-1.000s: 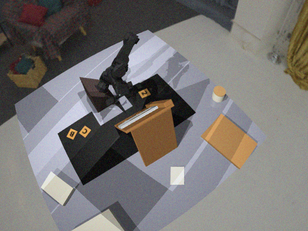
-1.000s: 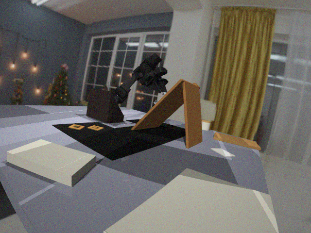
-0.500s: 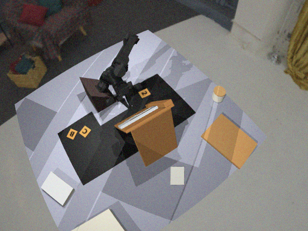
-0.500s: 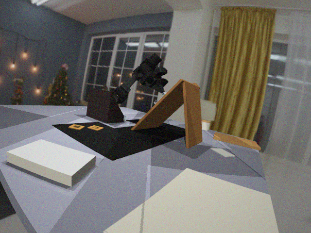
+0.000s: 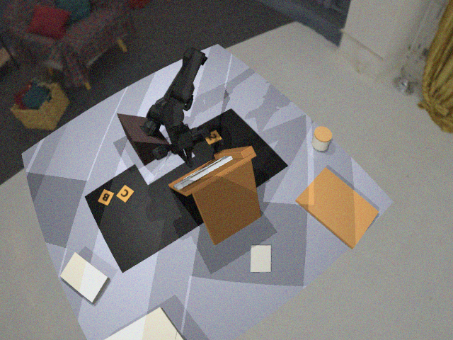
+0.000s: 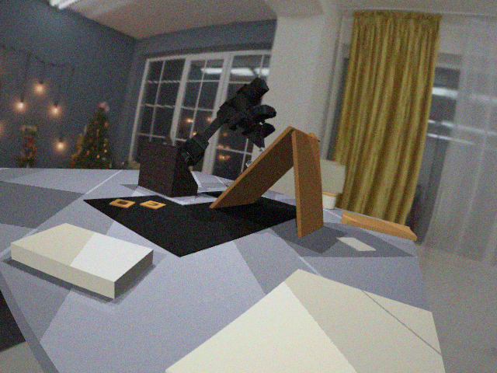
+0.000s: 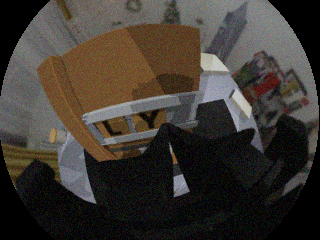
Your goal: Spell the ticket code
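Observation:
The wooden board (image 5: 226,205) (image 6: 261,176) (image 7: 110,70) leans as an easel on the black mat. Its pale rail (image 5: 204,171) (image 7: 145,106) holds an L tile (image 7: 111,127) on the left and a Y tile (image 7: 150,119) on the right in the wrist view, with a thin pale strip between them. Rail space shows right of Y. My gripper (image 5: 190,163) (image 6: 262,145) (image 7: 166,126) is shut and empty, its tips just in front of the rail near Y. The ticket is hidden behind the fingers. A 2 tile (image 5: 213,137), a C tile (image 5: 124,193) (image 6: 152,205) and a B tile (image 5: 105,196) (image 6: 122,203) lie on the mat.
A dark brown block (image 5: 141,137) (image 6: 158,170) stands beside the arm. An orange slab (image 5: 338,206) (image 6: 377,225), an orange-lidded pot (image 5: 321,139) (image 6: 328,200), a white card (image 5: 260,258) (image 6: 356,243) and cream slabs (image 5: 85,277) (image 6: 80,250) lie around the black mat (image 5: 142,234) (image 6: 172,231).

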`<state>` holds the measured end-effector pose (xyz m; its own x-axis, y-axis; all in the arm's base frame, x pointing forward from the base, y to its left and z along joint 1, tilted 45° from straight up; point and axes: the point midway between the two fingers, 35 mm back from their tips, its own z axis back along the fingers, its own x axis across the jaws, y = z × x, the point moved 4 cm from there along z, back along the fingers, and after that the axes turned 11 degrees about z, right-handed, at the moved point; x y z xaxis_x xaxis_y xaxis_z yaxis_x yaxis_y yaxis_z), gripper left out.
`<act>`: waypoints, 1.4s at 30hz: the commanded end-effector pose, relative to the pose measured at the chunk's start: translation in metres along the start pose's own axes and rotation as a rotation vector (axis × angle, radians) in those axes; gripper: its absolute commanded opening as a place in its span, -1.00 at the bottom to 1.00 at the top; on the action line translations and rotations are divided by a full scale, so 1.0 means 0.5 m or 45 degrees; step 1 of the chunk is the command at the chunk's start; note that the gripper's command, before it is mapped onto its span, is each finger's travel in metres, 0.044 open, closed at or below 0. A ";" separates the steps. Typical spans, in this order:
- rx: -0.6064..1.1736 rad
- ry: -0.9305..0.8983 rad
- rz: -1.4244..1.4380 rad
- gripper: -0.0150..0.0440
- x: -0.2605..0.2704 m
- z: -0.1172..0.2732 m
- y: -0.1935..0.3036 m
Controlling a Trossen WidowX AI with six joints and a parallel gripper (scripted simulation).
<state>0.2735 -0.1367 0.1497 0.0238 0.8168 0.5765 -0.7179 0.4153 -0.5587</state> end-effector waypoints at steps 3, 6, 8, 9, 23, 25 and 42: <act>0.340 -0.059 0.014 -0.49 -0.035 -0.019 -0.028; 0.487 -0.119 0.027 -0.49 -0.045 -0.024 -0.039; 0.574 -0.166 0.035 -0.49 -0.050 -0.026 -0.044; 0.597 -0.180 0.037 -0.49 -0.051 -0.027 -0.045; 0.605 -0.185 0.038 -0.49 -0.050 -0.028 -0.047; 0.605 -0.185 0.038 -0.49 -0.049 -0.030 -0.047; 0.605 -0.185 0.038 -0.49 -0.051 -0.048 -0.049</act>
<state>0.3051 -0.1583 0.1374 -0.0811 0.7497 0.6567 -0.9542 0.1320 -0.2685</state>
